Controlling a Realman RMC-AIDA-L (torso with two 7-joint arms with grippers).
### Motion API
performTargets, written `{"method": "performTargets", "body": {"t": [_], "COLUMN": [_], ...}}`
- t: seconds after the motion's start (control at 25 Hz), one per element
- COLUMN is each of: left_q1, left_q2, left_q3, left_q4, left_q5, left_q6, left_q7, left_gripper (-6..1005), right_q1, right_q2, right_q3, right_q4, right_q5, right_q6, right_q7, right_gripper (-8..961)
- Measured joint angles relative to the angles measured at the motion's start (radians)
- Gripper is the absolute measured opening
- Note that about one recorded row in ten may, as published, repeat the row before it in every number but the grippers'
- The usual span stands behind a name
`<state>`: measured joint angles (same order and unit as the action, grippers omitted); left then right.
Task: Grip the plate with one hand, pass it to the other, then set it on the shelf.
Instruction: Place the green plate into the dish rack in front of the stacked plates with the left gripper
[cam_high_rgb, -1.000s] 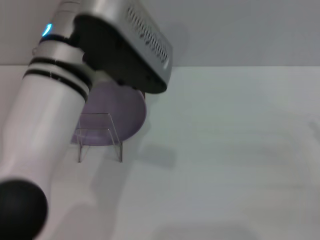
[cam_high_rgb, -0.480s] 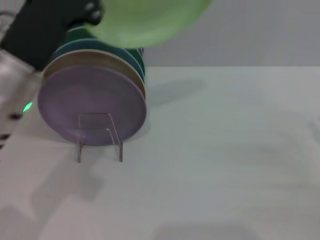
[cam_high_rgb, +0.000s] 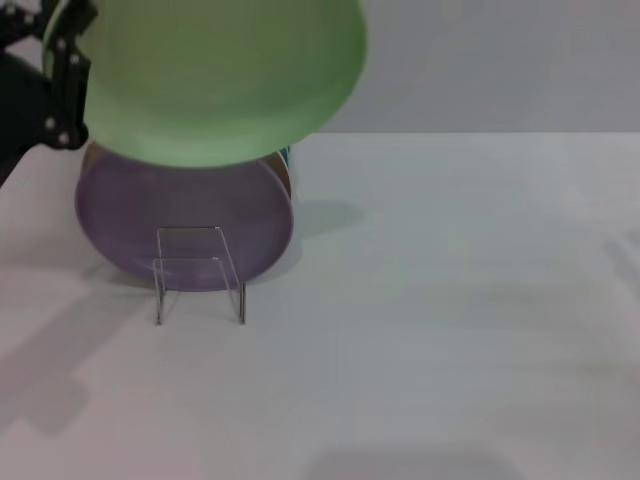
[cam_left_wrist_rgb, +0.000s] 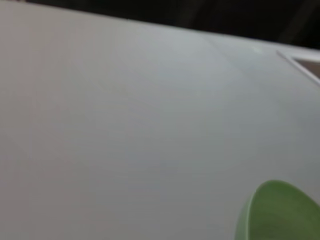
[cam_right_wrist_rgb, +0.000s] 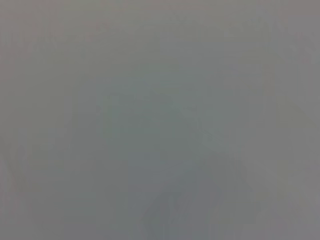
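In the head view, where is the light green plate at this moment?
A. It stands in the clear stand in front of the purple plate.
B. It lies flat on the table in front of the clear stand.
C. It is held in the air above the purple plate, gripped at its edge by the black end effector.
C: the light green plate is up above the purple plate, its edge in the left end effector; the clear stand holds no light green plate.
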<state>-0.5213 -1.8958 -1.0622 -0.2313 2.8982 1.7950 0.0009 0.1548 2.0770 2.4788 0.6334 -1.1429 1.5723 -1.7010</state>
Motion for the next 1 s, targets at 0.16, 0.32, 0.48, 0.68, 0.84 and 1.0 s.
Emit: {"method": "performTargets", "body": {"t": [0.16, 0.32, 0.48, 0.68, 0.84, 1.0], "left_q1": [0.001, -0.003, 0.003, -0.003, -0.013, -0.012], "left_q2": [-0.001, 0.007, 0.014, 0.010, 0.006, 0.006], "left_q3": [0.026, 0.067, 0.090, 0.103, 0.114, 0.118], "left_q4": [0.046, 0.095, 0.109, 0.151, 0.180, 0.181], "left_q5": [-0.001, -0.003, -0.005, -0.006, -0.007, -0.007], "left_q6": [-0.005, -0.004, -0.003, -0.011, -0.027, -0.038], "left_q7": [0.037, 0.046, 0.046, 0.063, 0.077, 0.099], "left_gripper": [68, 68, 69, 69, 69, 69], "right_q1": [0.010, 0.016, 0.017, 0.018, 0.019, 0.019], "right_q2": [0.000, 0.000, -0.001, -0.001, -0.002, -0.002], "right_q3": [0.000, 0.000, 0.000, 0.000, -0.006, -0.014], "right_q4": [-0.003, -0.004, -0.005, -0.005, -0.005, -0.005], "right_q5": [-0.005, -0.011, -0.012, -0.012, -0.014, -0.014], "right_q6": [0.000, 0.000, 0.003, 0.010, 0.012, 0.015], "right_q7": [0.000, 0.000, -0.001, -0.001, -0.002, -0.002], "right_gripper": [625, 628, 631, 634, 637, 640]}}
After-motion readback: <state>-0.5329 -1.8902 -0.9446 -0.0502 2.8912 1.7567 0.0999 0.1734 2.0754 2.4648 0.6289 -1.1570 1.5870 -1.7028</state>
